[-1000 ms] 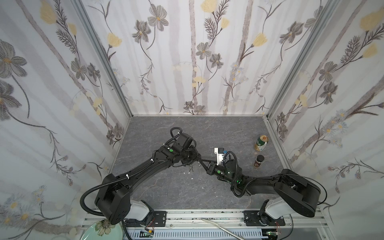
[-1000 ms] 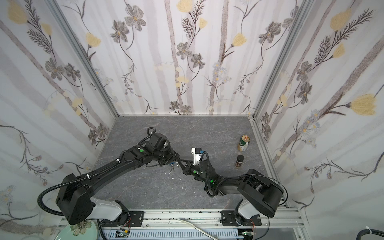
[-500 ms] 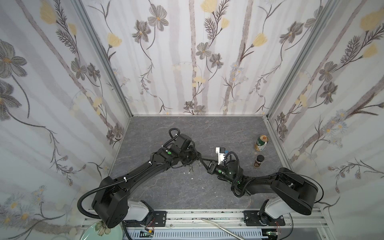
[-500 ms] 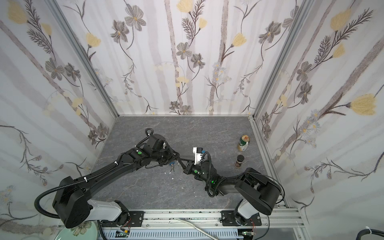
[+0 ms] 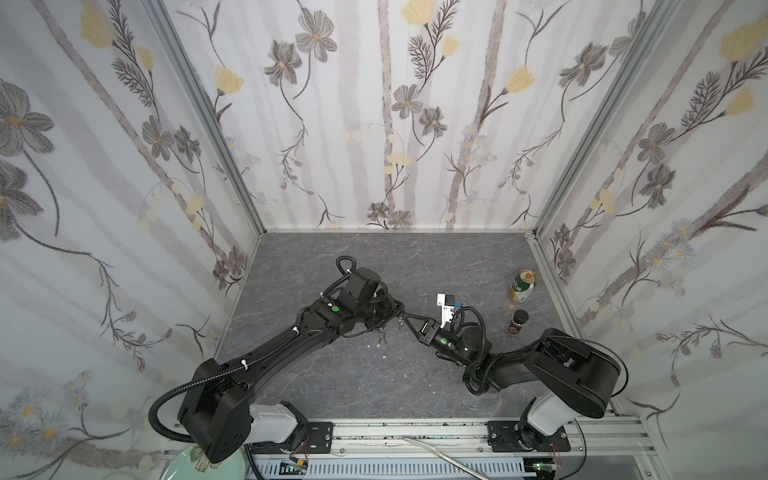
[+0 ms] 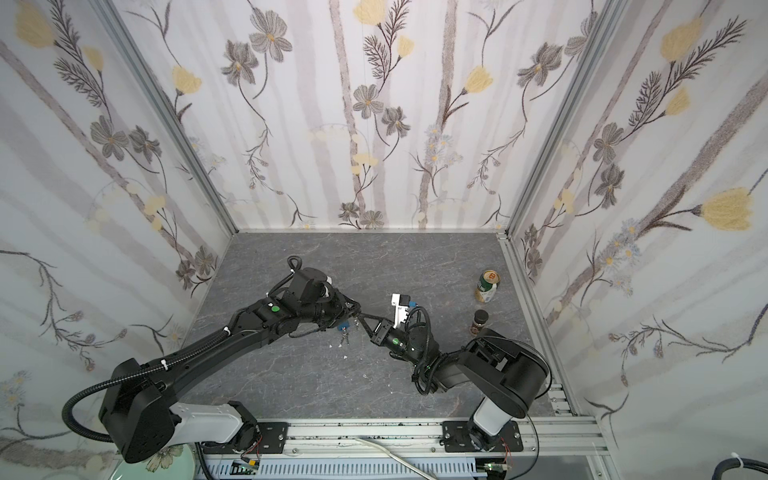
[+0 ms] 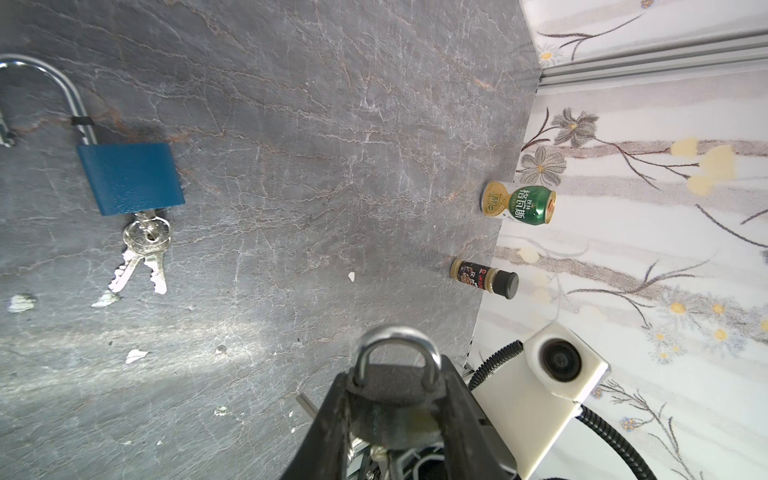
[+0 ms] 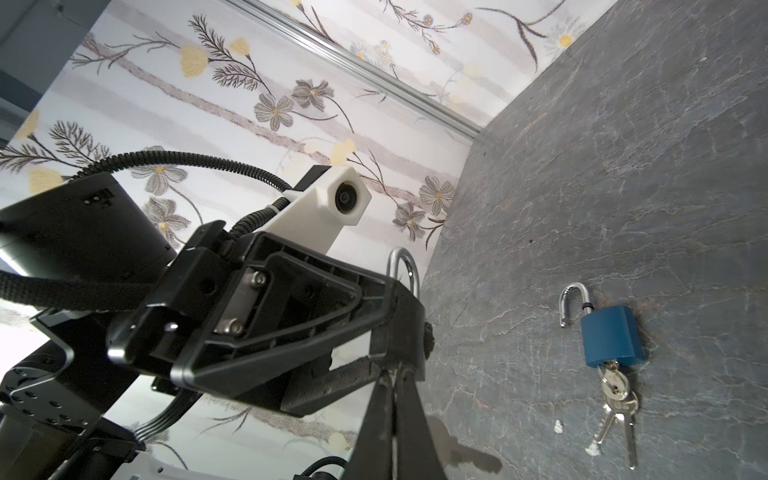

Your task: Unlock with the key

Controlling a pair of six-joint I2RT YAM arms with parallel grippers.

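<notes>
A black padlock (image 7: 392, 374) with a silver shackle sits between the fingers of my left gripper (image 7: 397, 399), which is shut on its body above the middle of the table. My right gripper (image 8: 391, 374) is shut, its tips pressed against the underside of that lock. The key between its fingers is almost wholly hidden; only a bit of metal (image 7: 377, 451) shows under the lock. In both top views the two grippers meet tip to tip, left (image 5: 392, 309) and right (image 5: 409, 323).
A blue padlock (image 7: 131, 178) lies flat on the table with its shackle swung open and a bunch of keys (image 7: 145, 249) in its keyhole, just below the left gripper. A green can (image 5: 522, 285) and a small dark-capped jar (image 5: 518, 322) stand near the right wall.
</notes>
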